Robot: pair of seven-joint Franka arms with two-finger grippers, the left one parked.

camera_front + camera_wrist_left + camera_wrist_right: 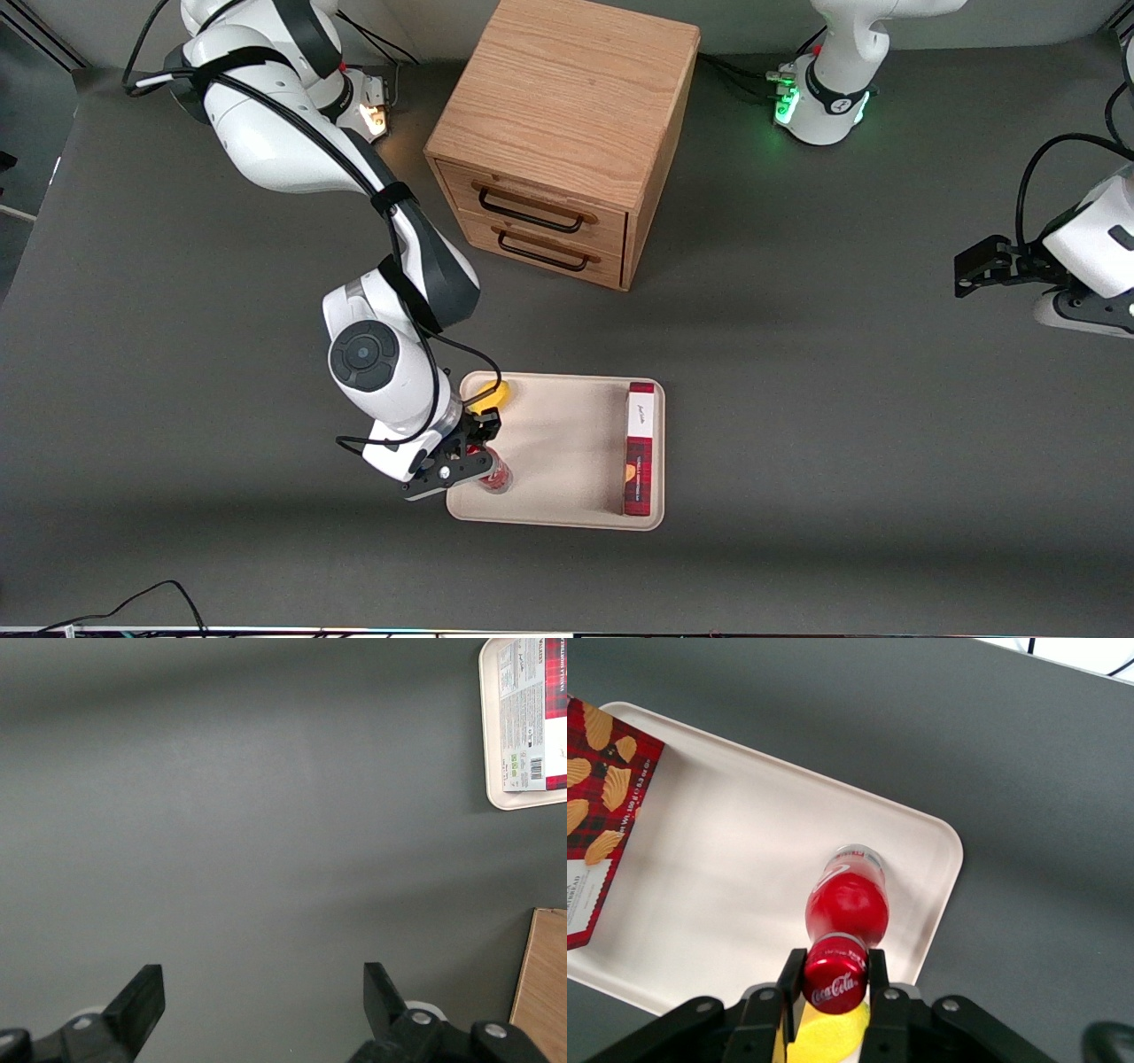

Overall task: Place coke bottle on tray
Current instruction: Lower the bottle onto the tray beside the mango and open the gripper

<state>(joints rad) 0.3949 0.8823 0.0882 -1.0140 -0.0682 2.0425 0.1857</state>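
One coke bottle (849,904) is clamped at its cap by the end effector (835,979); release should be made only once its base is seated on the tray (726,868).

Middle of the tray (567,447) is wide open. The box (640,447) hogs one edge, the fruit (490,395) a corner, I think. The gripper (483,461) pinches the bottle (496,477) near another corner.

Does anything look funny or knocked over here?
Nothing stands out. The gripper holds the coke bottle by its cap over the tray, near a corner. The red box and yellow fruit sit on it, nothing spilled.
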